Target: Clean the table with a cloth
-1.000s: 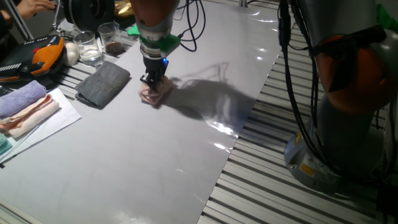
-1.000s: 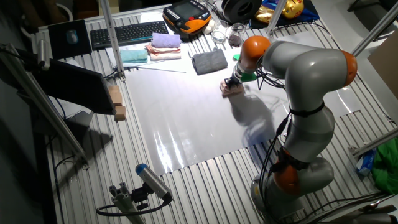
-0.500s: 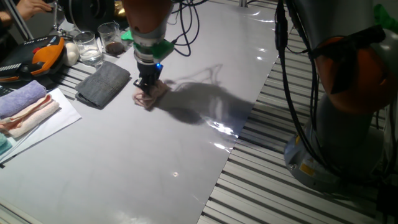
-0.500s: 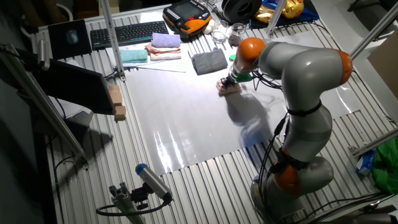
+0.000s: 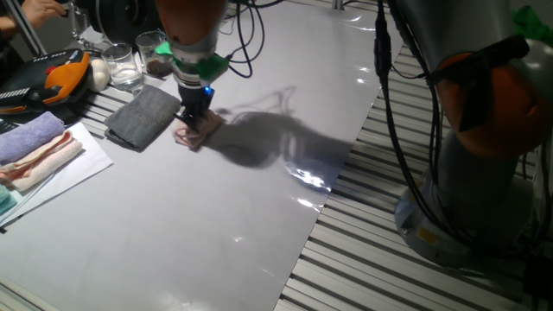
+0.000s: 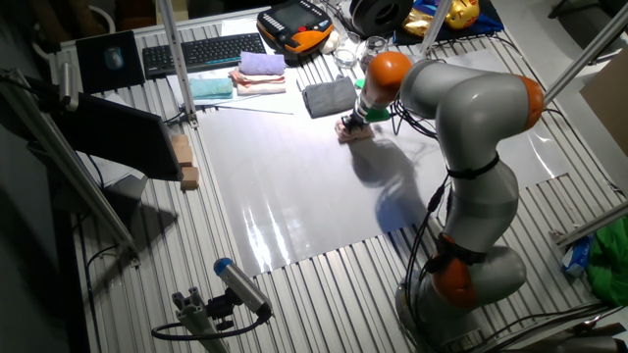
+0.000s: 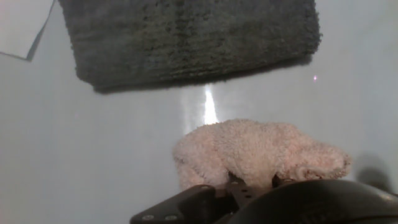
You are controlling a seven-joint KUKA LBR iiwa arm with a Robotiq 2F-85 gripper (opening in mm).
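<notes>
Gripper [image 5: 192, 130] presses cloth [image 7: 258, 152] on table [image 5: 259, 216] — jaws prob. shut.

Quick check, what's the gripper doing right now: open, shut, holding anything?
Gripper: shut on the pink cloth, pressing it down on the table next to the dark grey cloth.

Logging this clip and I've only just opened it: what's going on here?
The arm's tool is pressing the small pink cloth onto the grey table, wiping the glossy sheet. The cloth sits beside the folded dark grey cloth; the hand view shows a narrow strip of bare sheet between them. The fingertips are buried in the pink cloth, which the gripper is holding. Glasses and folded towels lie off to the side, untouched.
</notes>
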